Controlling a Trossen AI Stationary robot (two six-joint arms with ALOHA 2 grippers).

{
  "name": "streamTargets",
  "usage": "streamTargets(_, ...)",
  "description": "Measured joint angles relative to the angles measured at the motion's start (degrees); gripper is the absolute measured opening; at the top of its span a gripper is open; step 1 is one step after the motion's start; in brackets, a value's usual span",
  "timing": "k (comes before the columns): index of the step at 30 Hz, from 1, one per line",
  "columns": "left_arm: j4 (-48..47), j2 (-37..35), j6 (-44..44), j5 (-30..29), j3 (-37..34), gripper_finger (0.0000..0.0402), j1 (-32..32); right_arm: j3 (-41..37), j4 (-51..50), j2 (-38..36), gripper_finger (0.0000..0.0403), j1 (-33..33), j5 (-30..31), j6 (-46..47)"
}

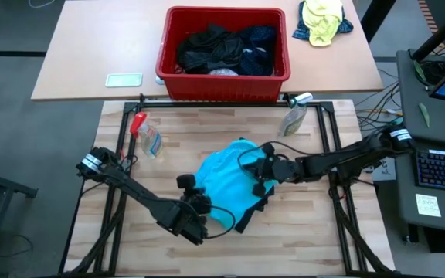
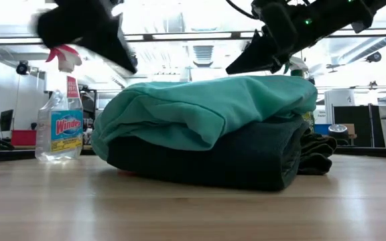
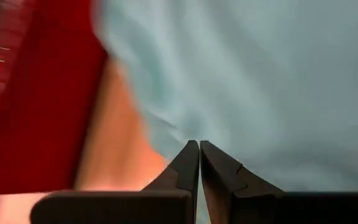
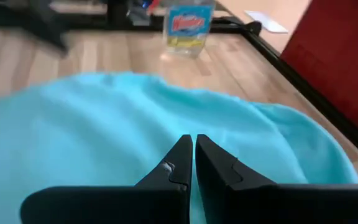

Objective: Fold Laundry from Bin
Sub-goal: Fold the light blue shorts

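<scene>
Turquoise shirt (image 1: pixel 226 181) bunched on top of a dark folded garment (image 2: pixel 246 157) mid-table. Left gripper (image 1: pixel 199 205) hanging at its near edge, fingers pressed together, nothing held. Right gripper (image 1: pixel 263 171) above the shirt's far side, also pinched closed and empty. Red bin (image 1: pixel 224 77) behind, full of dark laundry (image 1: pixel 222 48).
</scene>
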Motion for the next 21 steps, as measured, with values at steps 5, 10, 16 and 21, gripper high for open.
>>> streamTargets(5, 6.0, 0.0, -13.3, -26.7, -4.1, 0.0, 0.9, -0.7, 4.5, 6.2, 0.0012, 0.1, 0.1, -2.8)
streamTargets(10, 13.9, 0.1, -13.6, -33.5, -6.1, 0.0, 0.7, -0.8, 6.1, 11.0, 0.0012, 0.8, 0.4, -2.0)
streamTargets(16, 14.8, 0.1, -1.4, -22.9, -1.1, 0.0, 0.8, -0.5, 3.7, 7.3, 0.0012, 2.0, 0.0, -1.2)
streamTargets(21, 17.8, 0.1, 2.6, -12.7, 3.0, 0.0, 0.3, -0.4, 1.8, 0.7, 0.0012, 3.9, 0.2, -0.4)
